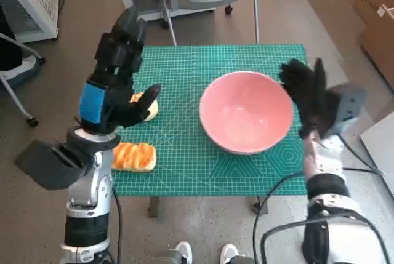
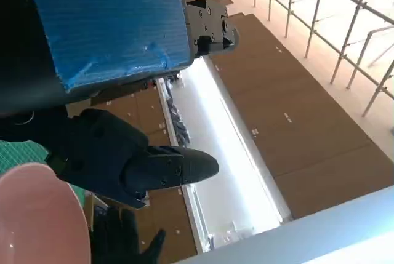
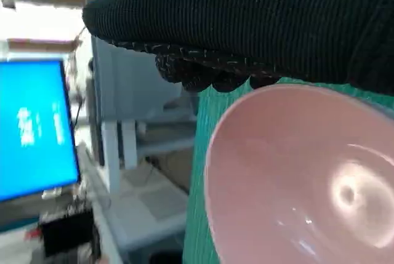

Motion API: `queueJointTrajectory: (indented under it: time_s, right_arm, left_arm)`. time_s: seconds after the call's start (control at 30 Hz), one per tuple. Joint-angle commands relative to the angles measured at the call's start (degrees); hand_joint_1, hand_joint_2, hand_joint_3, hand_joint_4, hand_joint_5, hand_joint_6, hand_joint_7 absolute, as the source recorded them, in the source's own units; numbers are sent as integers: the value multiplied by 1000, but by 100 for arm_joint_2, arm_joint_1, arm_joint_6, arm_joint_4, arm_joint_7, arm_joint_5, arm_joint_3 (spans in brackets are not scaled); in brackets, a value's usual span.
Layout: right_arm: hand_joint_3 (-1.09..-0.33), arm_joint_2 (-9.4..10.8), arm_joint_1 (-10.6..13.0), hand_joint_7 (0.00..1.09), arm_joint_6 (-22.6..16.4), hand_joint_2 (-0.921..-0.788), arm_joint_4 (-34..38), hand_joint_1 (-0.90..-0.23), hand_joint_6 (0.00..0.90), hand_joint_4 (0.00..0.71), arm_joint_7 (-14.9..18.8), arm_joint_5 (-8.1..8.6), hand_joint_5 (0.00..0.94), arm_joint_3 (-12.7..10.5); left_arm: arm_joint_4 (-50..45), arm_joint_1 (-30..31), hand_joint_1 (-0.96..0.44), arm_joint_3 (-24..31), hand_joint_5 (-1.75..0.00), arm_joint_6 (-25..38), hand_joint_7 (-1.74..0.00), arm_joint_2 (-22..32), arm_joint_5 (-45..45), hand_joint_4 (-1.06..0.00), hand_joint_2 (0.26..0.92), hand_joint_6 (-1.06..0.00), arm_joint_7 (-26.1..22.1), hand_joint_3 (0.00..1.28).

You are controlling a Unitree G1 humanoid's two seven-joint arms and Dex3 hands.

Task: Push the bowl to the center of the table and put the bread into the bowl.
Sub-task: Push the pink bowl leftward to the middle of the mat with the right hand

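Writing: none legible; the green mat [image 1: 184,79] shows only a printed grid
Bowl [image 1: 246,111]: pink, smooth, glossy, round, empty; sits right of the mat's middle
Bread [image 1: 133,157]: golden, glazed, lumpy; near the mat's front left corner; a second piece [image 1: 148,107] lies partly behind the left hand
Left hand [image 1: 117,76]: raised, fingers apart, holding nothing
Right hand [image 1: 308,95]: knitted glove, fingers spread, upright just beside the bowl's right rim; contact unclear

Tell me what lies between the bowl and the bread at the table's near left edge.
Only bare green mat separates the bowl from the bread, as the head view shows.
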Motion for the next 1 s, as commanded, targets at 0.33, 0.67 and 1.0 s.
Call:
queueJointTrajectory:
  time_s: [0.33,0.67,1.0]
  right_arm:
    - [-856,483,-291,14,155,-921,75,-573,439,327,130,-35,0,93]
    - [-833,684,-522,23,317,-921,133,-561,454,327,177,-134,2,195]
    - [-808,816,-672,20,349,-921,154,-587,451,347,112,-226,10,262]
  left_arm:
    - [-326,275,-572,108,-1,82,-321,119,207,-3,908,1,199,262]
    - [-482,431,-596,139,-8,153,-324,95,222,-17,921,1,328,231]
    - [-670,595,-605,182,-4,233,-344,79,219,-11,921,1,463,212]
